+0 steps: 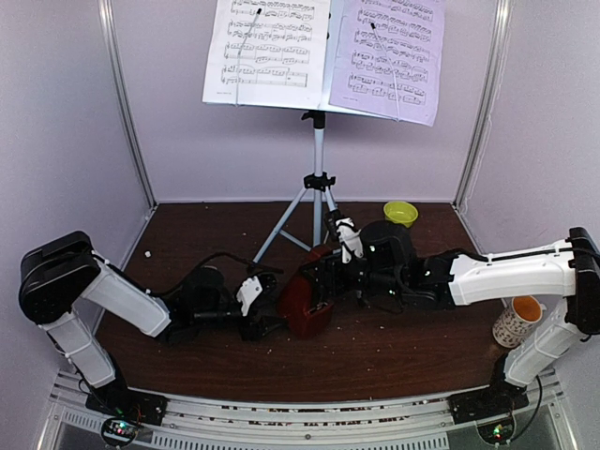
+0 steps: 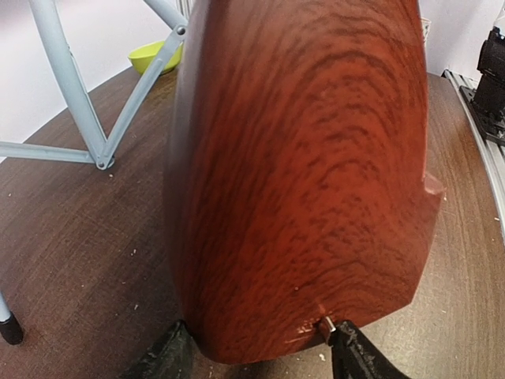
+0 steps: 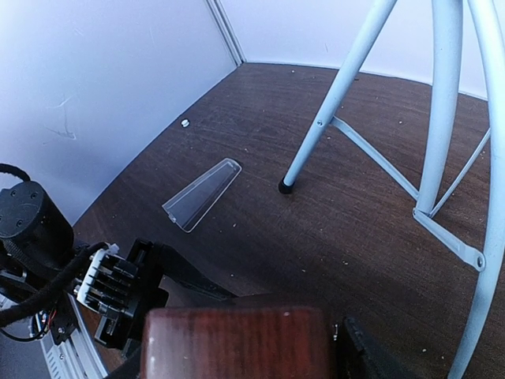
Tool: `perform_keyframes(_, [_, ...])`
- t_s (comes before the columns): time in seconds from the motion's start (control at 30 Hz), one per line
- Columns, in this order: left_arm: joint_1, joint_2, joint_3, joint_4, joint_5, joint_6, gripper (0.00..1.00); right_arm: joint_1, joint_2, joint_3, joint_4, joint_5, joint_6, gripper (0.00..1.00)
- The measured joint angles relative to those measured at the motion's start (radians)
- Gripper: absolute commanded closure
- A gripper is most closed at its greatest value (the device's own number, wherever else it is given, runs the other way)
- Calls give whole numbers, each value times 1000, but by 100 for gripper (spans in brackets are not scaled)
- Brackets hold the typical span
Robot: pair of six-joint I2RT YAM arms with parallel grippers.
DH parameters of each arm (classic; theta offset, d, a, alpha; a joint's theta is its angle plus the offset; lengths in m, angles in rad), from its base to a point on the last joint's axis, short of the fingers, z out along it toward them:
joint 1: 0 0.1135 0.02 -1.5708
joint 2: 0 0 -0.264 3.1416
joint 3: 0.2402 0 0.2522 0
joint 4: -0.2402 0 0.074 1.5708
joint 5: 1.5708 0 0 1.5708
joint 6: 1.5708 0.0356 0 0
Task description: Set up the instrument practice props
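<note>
The dark-red metronome (image 1: pixel 306 302) is tilted over at mid-table, between both arms. My left gripper (image 1: pixel 275 316) reaches it from the left. In the left wrist view the metronome (image 2: pixel 300 174) fills the frame and my left gripper (image 2: pixel 264 351) has a black finger pressed against each lower edge. My right gripper (image 1: pixel 325 279) comes from the right and is shut on the metronome's flat end (image 3: pixel 237 347). The clear cover (image 3: pixel 203 193) lies loose on the table. Behind, the music stand (image 1: pixel 319 178) holds a white sheet (image 1: pixel 267 47) and a lavender sheet (image 1: pixel 389 56).
The stand's tripod legs (image 3: pixel 331 103) spread over the table just beyond the metronome. A small green bowl (image 1: pixel 400 212) sits at the back right. A patterned cup (image 1: pixel 518 321) stands under my right arm. White walls close in the back and both sides.
</note>
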Motion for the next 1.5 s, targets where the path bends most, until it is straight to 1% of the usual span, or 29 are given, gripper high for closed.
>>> perform_keyframes(0.03, [0, 0, -1, 2, 0, 0, 36, 0, 0, 0, 1, 0, 0, 78])
perform_keyframes(0.13, [0, 0, -3, 6, 0, 0, 19, 0, 0, 0, 2, 0, 0, 78])
perform_keyframes(0.17, [0, 0, -6, 14, 0, 0, 15, 0, 0, 0, 2, 0, 0, 78])
perform_keyframes(0.33, [0, -19, -75, 77, -56, -25, 3, 6, 0, 0, -11, 46, 8, 77])
perform_keyframes(0.47, [0, -74, -115, 77, -166, -63, 2, 30, 14, 12, -43, 148, 35, 77])
perform_keyframes(0.5, [0, -93, -119, 76, -190, -76, 2, 37, 27, 25, -55, 178, 47, 75])
perform_keyframes(0.73, [3, -246, -141, 62, -411, -163, 2, 102, 161, 159, -139, 371, 91, 67])
perform_keyframes(0.9, [36, -335, -148, 22, -520, -218, 2, 153, 234, 264, -222, 499, 130, 67])
perform_keyframes(0.97, [50, -356, -148, 2, -545, -234, 2, 171, 278, 338, -283, 560, 157, 67])
perform_keyframes(1.07, [63, -366, -148, -22, -568, -254, 2, 198, 372, 493, -393, 658, 224, 65])
perform_keyframes(1.2, [77, -370, -148, -51, -581, -277, 2, 221, 460, 640, -527, 740, 331, 64])
perform_keyframes(1.27, [82, -372, -148, -64, -585, -283, 2, 225, 485, 674, -577, 758, 393, 64])
perform_keyframes(1.37, [85, -373, -148, -68, -589, -289, 2, 233, 493, 678, -639, 762, 467, 63])
perform_keyframes(1.43, [85, -373, -148, -67, -589, -291, 2, 234, 494, 678, -667, 763, 505, 58])
perform_keyframes(1.5, [85, -373, -148, -68, -589, -292, 2, 236, 497, 679, -681, 764, 534, 49])
